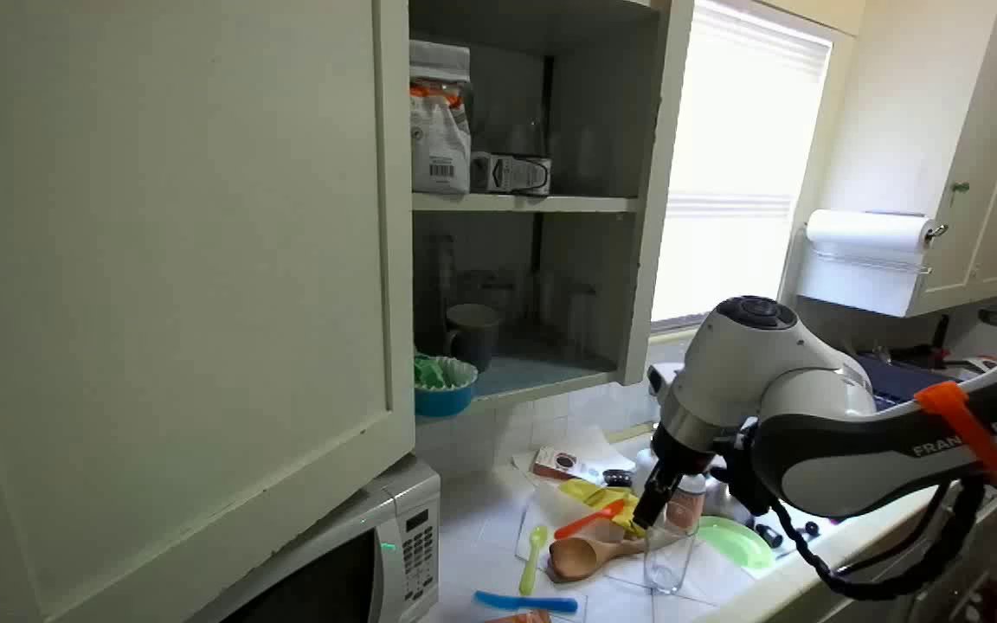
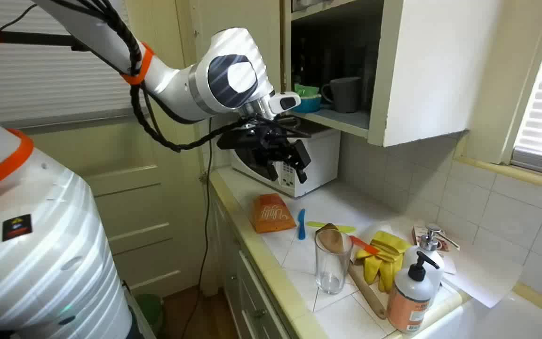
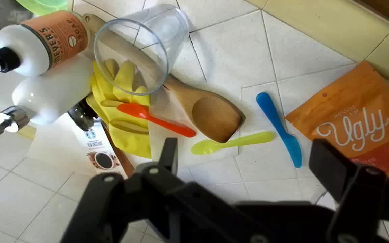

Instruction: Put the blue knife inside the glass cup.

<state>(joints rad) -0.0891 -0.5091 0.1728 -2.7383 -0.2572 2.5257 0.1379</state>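
The blue knife (image 1: 526, 602) lies flat on the white tiled counter; it also shows in an exterior view (image 2: 301, 225) and the wrist view (image 3: 279, 126). The clear glass cup (image 2: 332, 270) stands upright on the counter, also seen in an exterior view (image 1: 668, 567). In the wrist view the glass cup (image 3: 177, 32) is at the upper middle and looks empty. My gripper (image 2: 288, 176) is open, holds nothing and hangs above the counter near the microwave. In the wrist view the blue knife shows between the fingers of the gripper (image 3: 248, 158), towards the right finger and well below them.
A lime spoon (image 3: 235, 141), wooden spoon (image 3: 214, 114), red-orange spoon (image 3: 167, 125) and yellow gloves (image 3: 127, 138) lie near the glass cup. An orange bag (image 3: 360, 125) lies beside the knife. Soap bottles (image 2: 412, 296), a microwave (image 2: 318, 160) and an open cabinet (image 2: 374, 129) stand around.
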